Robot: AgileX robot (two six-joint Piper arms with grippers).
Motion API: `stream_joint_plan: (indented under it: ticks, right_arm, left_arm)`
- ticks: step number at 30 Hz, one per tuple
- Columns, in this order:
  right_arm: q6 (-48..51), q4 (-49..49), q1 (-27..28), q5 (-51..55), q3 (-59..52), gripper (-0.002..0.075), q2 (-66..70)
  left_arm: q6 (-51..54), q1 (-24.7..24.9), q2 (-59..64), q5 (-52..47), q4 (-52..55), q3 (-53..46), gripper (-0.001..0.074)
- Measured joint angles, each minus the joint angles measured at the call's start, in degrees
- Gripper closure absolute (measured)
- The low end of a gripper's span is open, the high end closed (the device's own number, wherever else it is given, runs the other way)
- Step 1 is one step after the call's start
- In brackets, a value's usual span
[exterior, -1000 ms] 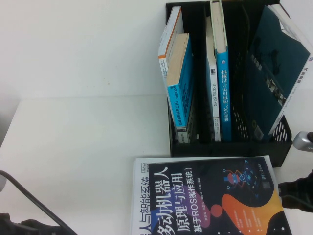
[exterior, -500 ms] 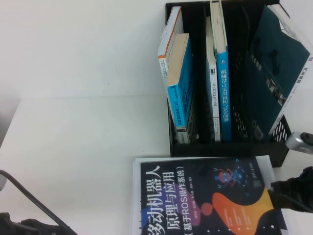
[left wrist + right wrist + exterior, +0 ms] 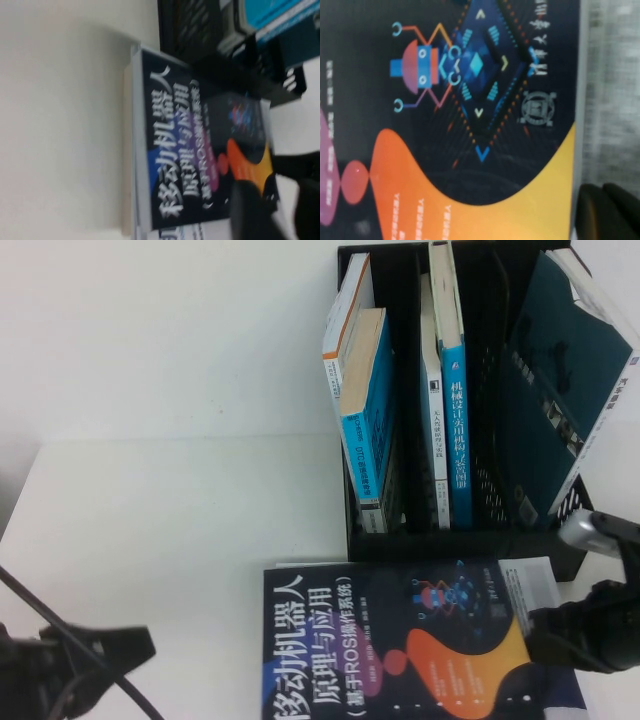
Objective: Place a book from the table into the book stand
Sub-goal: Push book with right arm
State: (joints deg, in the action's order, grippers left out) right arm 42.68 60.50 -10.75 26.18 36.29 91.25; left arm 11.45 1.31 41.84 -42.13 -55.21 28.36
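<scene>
The book (image 3: 400, 650), with a dark navy cover, white title and an orange and purple blob, lies flat on a white-covered book (image 3: 537, 580) on the table (image 3: 170, 530), just in front of the black book stand (image 3: 450, 545). My right gripper (image 3: 545, 635) is at the book's right edge, fingers together; the right wrist view shows them (image 3: 605, 210) beside the cover's (image 3: 445, 125) yellow corner. My left gripper (image 3: 125, 650) is raised at the front left, open and empty, well left of the book. The left wrist view shows the book (image 3: 200, 150) and the stand (image 3: 200, 30).
The stand holds several upright books: blue-spined ones (image 3: 455, 420) in the left and middle slots, and a teal-covered book (image 3: 560, 370) leaning in the right slot. A black cable (image 3: 60, 625) crosses the front left corner. The table's left half is bare white.
The dark book has slid left over the white book, with my right gripper following at its right edge. My left gripper has come up into view at the front left.
</scene>
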Motion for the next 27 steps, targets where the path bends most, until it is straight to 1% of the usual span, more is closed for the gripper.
stream_joint_plan:
  ticks: [1,3,5,6,7,8,11,13,16,19,24,27]
  right_arm:
    - [0.3,0.6,-0.9,-0.4,0.0,0.0718,0.1]
    - [0.5,1.0,-2.7,-1.0,0.4,0.0718,0.4]
    - [0.8,1.4,-4.6,-1.4,0.9,0.0718,0.5]
    - [1.0,1.5,-5.4,-1.5,1.1,0.0718,0.6]
    - [1.1,1.8,-6.3,-1.6,1.4,0.0718,0.7]
    - [1.2,2.0,-7.1,-1.6,1.6,0.0718,0.9]
    - [1.4,2.6,-8.6,-1.6,2.4,0.0718,1.1]
    - [1.6,2.8,-8.9,-1.7,2.6,0.0718,1.1]
    - [2.1,3.0,-8.9,-2.0,2.6,0.0718,1.1]
    - [2.3,3.0,-8.9,-2.0,2.6,0.0718,1.1]
    - [2.6,3.0,-8.9,-2.4,2.6,0.0718,1.1]
    - [2.6,3.0,-8.9,-2.4,2.6,0.0718,1.1]
  left_arm:
    - [0.3,0.0,0.1,0.7,-0.7,0.0,0.0575]
    - [0.5,0.0,1.0,2.0,-2.0,0.0,0.0411]
    - [0.7,0.0,2.6,2.4,-2.5,0.1,0.0272]
    - [0.7,0.0,3.9,2.4,-2.8,0.2,0.0218]
    - [0.9,0.0,5.4,2.6,-2.9,0.2,0.0186]
    - [1.4,0.1,7.1,2.7,-3.2,0.5,0.0170]
    - [4.8,0.1,12.7,3.0,-4.2,1.8,0.0167]
    - [8.3,-0.2,16.7,2.4,-6.5,2.9,0.0181]
    - [14.6,-2.0,23.6,-0.9,-10.9,5.2,0.0215]
    - [21.6,-5.9,30.1,-7.0,-15.2,7.7,0.0241]
    - [32.3,-13.6,40.6,-21.8,-17.9,12.2,0.0253]
    - [35.1,-15.3,46.2,-23.8,-16.8,14.0,0.0255]
